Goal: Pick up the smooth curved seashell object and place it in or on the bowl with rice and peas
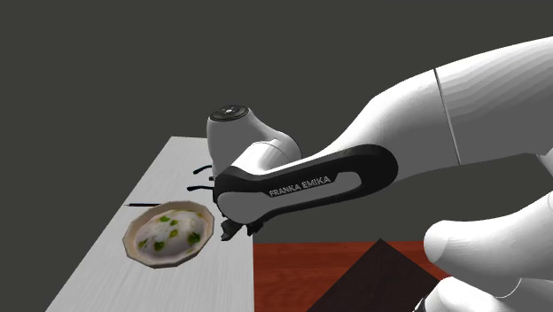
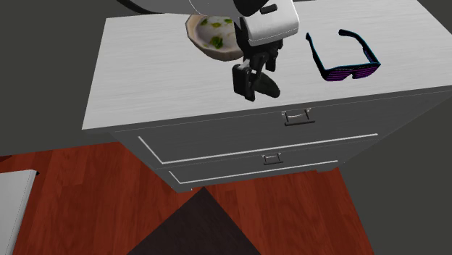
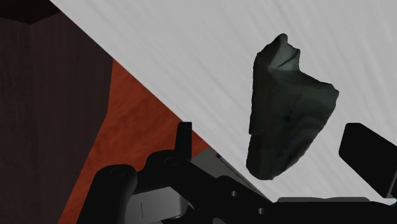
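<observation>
White dresser (image 2: 145, 72): bowl (image 2: 221, 52), sunglasses (image 2: 351, 72), seashell (image 3: 286, 108)

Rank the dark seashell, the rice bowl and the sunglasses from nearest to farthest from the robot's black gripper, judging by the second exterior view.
1. Seashell: right at the open gripper.
2. Bowl: just beyond the gripper, toward that view's top left.
3. Sunglasses: farthest, off to that view's right.

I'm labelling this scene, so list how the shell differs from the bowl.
The shell is dark grey-green; the bowl is tan, holding white and green food. The shell is a jagged lump; the bowl is round and open. The shell lies near the front edge of the cabinet top, the bowl farther back. Both rest on that white top.
</observation>
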### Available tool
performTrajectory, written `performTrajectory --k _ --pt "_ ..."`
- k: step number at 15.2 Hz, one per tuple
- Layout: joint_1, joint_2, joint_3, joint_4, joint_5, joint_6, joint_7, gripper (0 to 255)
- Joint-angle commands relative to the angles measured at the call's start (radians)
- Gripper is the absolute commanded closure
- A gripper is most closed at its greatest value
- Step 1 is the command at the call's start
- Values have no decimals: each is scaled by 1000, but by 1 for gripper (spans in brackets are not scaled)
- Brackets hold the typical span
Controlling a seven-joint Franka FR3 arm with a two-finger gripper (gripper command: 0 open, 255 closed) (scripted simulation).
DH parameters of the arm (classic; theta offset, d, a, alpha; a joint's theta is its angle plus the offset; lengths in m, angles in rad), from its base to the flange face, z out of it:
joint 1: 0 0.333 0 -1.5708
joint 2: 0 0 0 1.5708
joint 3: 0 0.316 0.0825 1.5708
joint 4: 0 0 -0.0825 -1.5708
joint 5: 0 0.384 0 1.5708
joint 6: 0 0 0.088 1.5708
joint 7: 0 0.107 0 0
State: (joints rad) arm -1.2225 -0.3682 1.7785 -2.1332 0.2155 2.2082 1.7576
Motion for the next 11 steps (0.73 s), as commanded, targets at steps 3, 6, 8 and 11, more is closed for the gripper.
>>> performTrajectory --k 3,6,8,11 --pt "0 0 0 0 0 0 0 255" --pt "-2 -1 1 0 1 0 -1 255" --pt "-1 -1 1 0 1 0 0 255" --pt "-1 -1 1 0 1 0 0 0"
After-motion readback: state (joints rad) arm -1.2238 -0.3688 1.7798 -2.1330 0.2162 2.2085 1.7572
